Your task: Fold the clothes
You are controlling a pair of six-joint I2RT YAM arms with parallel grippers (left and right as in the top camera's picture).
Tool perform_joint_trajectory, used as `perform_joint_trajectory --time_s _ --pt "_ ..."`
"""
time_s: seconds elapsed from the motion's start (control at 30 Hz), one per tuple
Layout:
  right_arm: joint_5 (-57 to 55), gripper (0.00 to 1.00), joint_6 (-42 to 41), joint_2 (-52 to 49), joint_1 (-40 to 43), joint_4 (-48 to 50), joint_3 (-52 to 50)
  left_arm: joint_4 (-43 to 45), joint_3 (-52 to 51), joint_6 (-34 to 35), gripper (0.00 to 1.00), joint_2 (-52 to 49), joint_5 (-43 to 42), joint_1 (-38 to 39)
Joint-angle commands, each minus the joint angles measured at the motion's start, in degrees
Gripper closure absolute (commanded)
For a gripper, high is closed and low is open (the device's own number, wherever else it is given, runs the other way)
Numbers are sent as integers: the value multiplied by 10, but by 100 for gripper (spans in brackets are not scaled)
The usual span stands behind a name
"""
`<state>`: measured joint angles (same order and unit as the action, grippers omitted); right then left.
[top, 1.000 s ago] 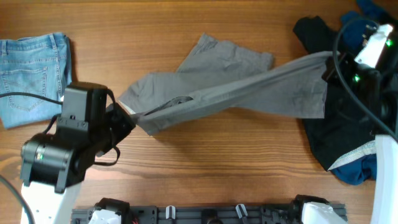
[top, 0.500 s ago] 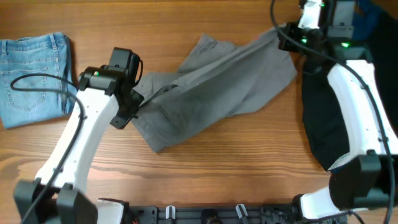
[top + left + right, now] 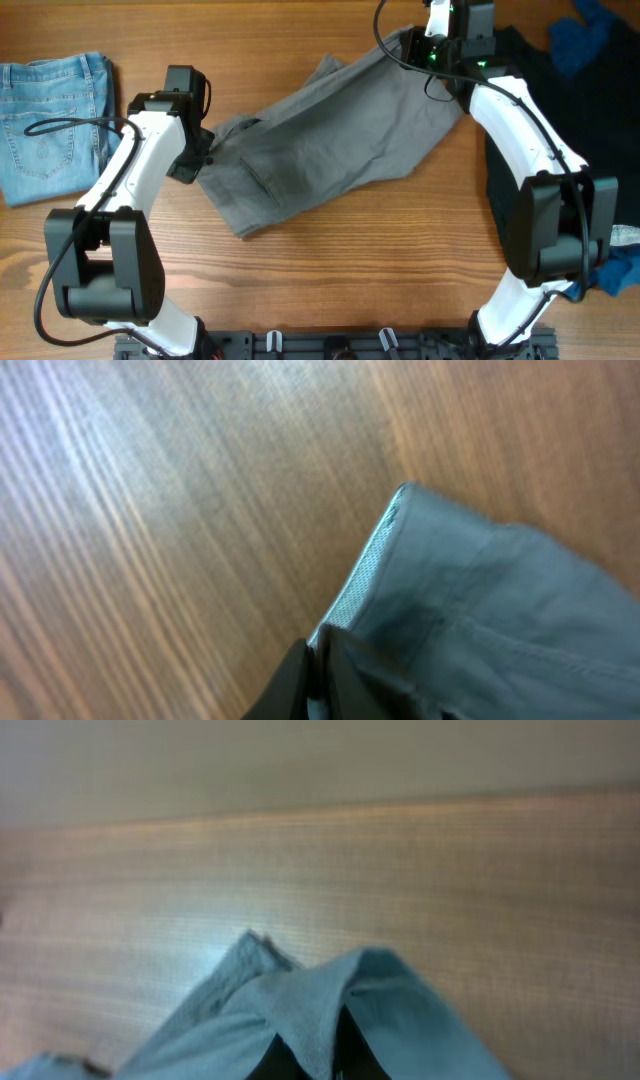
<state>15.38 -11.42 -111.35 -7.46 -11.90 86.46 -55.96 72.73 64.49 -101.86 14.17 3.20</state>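
The grey trousers [image 3: 330, 140] lie spread across the middle of the table, from lower left to upper right. My left gripper [image 3: 200, 158] is shut on their left edge, where the waistband [image 3: 365, 575] shows a pale lining. My right gripper [image 3: 425, 45] is shut on a fold of the trousers' far right end [image 3: 330, 1010], pulled up near the back edge. A black garment [image 3: 545, 150] and dark-blue garments [image 3: 590, 30] lie at the right.
Folded light-blue jeans [image 3: 50, 120] lie at the far left edge. The black and dark-blue pile fills the right side under my right arm. A black rail [image 3: 330, 345] runs along the table's front edge.
Both grippers have carried the trousers toward the back of the table. The right end moved left and back, off the black garment; the left gripper moved down and back.
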Motion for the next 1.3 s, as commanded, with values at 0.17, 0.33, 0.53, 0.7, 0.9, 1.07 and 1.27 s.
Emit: perform_joint_trajectory --time_s 0.17,0.33,0.53,0.7,0.9,1.07,1.27 --pt "-14 53 -29 -39 -17 103 12 34 -4 9 57 -5 37 -9" --pt "-14 15 -11 -39 -16 52 12 -3 -4 9 11 -5 33 -9" --pt "-142 13 11 -39 -16 -98 12 -61 -4 -63 4 -5 -94 -4" --pt "-161 13 11 -39 -16 -201 12 -52 -27 -73 0 -5 -105 10" --pt "-161 13 10 -39 -15 -236 12 90 -144 -106 3 -5 -213 11" --pt "-161 14 9 -39 -15 -249 12 231 -226 -148 23 -5 -277 12" --pt "-161 15 9 -39 -15 -256 12 246 -243 -148 91 -5 -266 12"
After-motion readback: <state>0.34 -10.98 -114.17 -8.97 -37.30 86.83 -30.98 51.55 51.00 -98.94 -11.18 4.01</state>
